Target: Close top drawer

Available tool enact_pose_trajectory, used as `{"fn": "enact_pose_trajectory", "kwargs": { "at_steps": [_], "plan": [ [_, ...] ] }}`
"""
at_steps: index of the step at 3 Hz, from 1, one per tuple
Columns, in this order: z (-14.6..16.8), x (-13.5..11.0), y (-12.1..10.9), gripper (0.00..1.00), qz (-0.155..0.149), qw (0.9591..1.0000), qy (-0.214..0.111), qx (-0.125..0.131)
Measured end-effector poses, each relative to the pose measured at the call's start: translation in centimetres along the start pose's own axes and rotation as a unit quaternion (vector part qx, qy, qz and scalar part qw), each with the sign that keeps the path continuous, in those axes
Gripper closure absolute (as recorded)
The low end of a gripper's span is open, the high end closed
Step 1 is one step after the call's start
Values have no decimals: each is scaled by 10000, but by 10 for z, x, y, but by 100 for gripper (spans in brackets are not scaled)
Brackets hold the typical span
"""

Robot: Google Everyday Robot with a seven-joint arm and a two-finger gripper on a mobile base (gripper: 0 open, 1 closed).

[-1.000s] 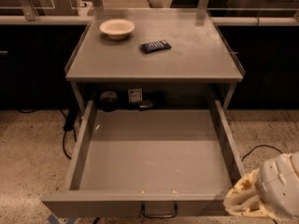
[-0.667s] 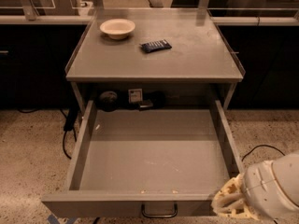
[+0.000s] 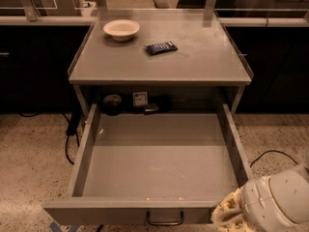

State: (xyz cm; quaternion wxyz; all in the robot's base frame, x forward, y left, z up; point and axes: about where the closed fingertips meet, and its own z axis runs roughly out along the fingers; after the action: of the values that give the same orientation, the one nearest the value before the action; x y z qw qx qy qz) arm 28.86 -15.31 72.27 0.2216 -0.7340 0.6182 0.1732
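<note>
The top drawer (image 3: 159,163) is a wide shallow grey metal drawer, pulled fully out from under the cart top. Its inside is bare. Its front panel (image 3: 130,211) runs along the bottom of the view with a small dark wire handle (image 3: 165,220) at centre. My gripper (image 3: 231,215) is at the bottom right, cream-coloured below a white rounded wrist (image 3: 275,204), at the right end of the front panel. Whether it touches the panel is hidden.
The grey cart top (image 3: 193,57) carries a cream bowl (image 3: 121,29) and a dark flat packet (image 3: 161,48). Dark objects (image 3: 112,103) sit at the back under the top. Black cables (image 3: 70,139) lie on the speckled floor at left and right.
My gripper and wrist have moved left along the bottom edge toward the drawer's front right corner. The drawer has stayed open in the same place.
</note>
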Motion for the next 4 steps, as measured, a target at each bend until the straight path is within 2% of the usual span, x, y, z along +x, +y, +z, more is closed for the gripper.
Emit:
{"fn": "enact_pose_trajectory", "kwargs": {
  "at_steps": [1, 2, 3, 4],
  "plan": [
    [21, 15, 20, 100, -34, 9999, 158, 60],
    [35, 32, 30, 100, -15, 9996, 252, 117],
    [53, 50, 24, 100, -172, 9974, 639, 269],
    [63, 63, -9, 100, -483, 9922, 1005, 556]
  ]
}}
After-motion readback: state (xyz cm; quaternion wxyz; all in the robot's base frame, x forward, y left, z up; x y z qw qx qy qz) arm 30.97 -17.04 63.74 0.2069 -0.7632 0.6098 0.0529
